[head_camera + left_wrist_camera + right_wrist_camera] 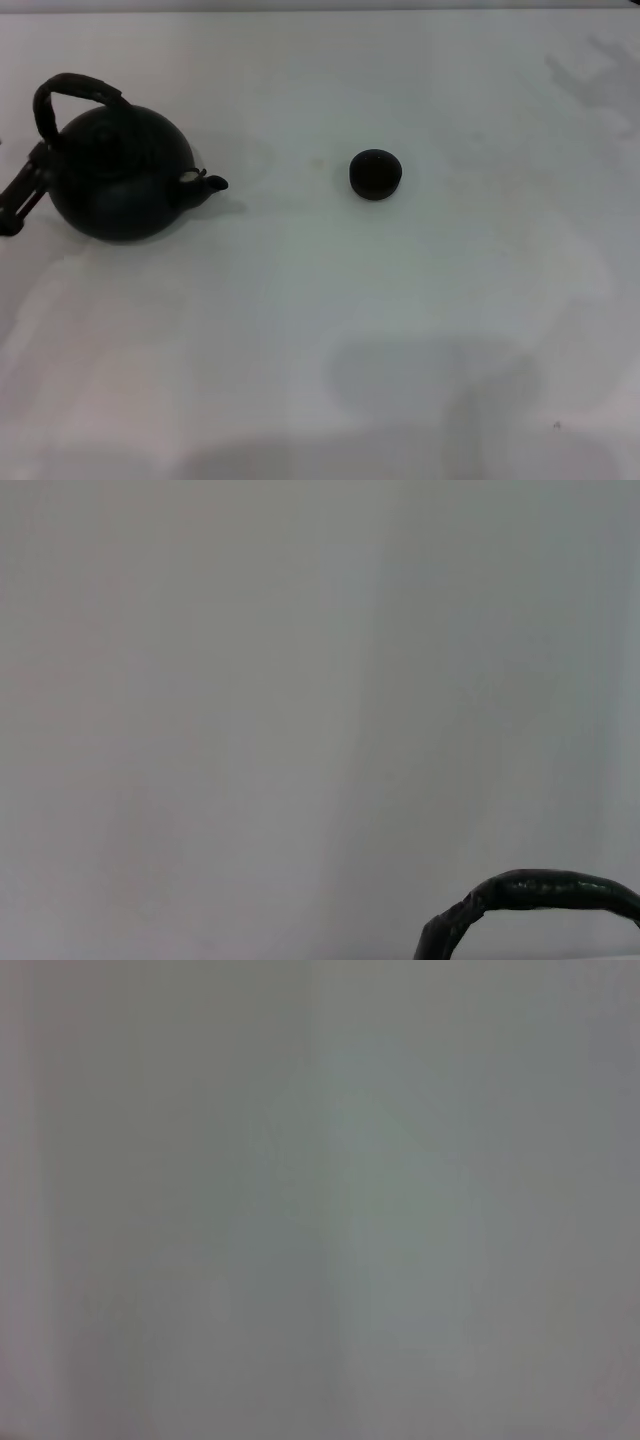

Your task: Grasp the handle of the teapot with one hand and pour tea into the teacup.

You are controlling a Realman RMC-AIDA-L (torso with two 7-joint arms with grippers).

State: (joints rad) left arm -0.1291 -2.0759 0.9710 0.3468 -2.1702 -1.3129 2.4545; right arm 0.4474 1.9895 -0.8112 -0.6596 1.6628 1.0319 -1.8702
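A matte black teapot (120,180) stands upright on a white table (400,330) at about nine o'clock in the head view, its knobbed lid in place and its short pointed spout (212,184) aimed toward three o'clock. The arched handle (75,95) rises over the pot's top, leaning toward the ten o'clock side of the body. Just right of centre, toward one o'clock, sits the small dark teacup (376,174), upright and well apart from the teapot, roughly in line with the spout. A faint tan speck marks the tabletop between the two.

At the far nine o'clock edge of the head view, the left gripper (22,200) shows as a dark slanted piece touching or just beside the teapot's rear side, low by the foot of the handle. Whether its fingers are spread or closed cannot be told from here. The left wrist view takes in only pale surface and a curved stretch of the handle (540,895) at about five o'clock.

The right gripper appears in none of the views; its wrist camera shows plain pale grey. Soft shadows lie across the table's near half.
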